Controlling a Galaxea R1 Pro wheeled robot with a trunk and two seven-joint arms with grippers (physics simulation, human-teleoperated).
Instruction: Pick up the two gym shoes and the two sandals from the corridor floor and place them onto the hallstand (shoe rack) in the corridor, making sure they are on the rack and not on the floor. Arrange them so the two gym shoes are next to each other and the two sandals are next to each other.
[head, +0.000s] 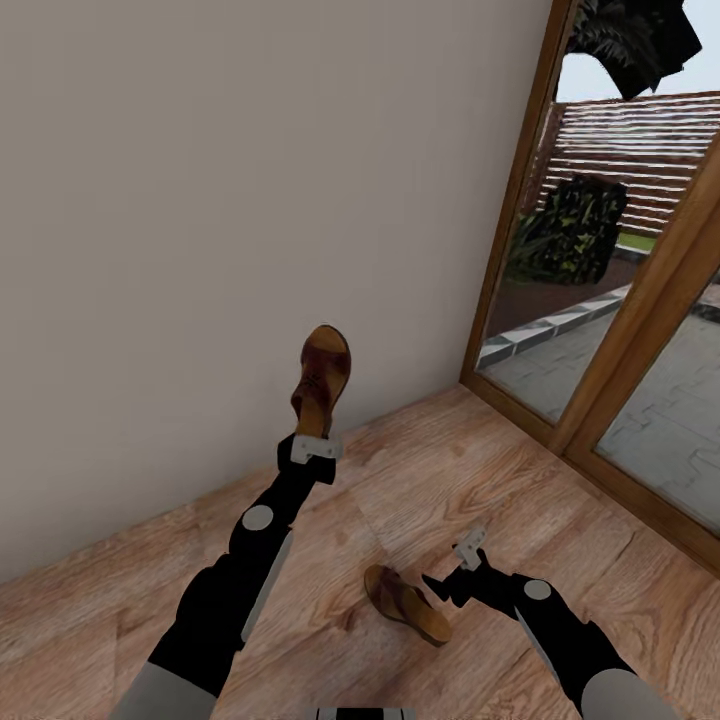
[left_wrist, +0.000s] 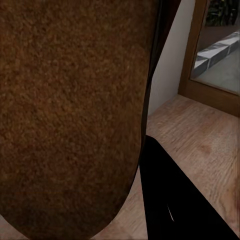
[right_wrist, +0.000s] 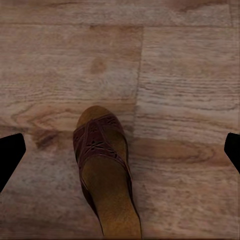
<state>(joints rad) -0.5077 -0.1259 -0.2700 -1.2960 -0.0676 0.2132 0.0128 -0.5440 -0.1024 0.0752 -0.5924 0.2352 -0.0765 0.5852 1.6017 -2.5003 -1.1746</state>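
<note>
Both arms: grey upper segments, black forearm shells, each with 1 round grey joint cap. Left gripper (head: 312, 441) has a light-grey bracket; right gripper (head: 452, 570) black with a grey bracket.

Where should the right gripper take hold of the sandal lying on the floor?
Probably from straight above, pinching across the sandal at its bare footbed behind the strap. It lies flat, sole down on the corridor floor, and the open right gripper already straddles its narrow width, fingers either side.

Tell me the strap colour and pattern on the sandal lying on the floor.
Dark reddish-brown strap with small cut-out perforations on the sandal; clearest in the right wrist view.
</note>
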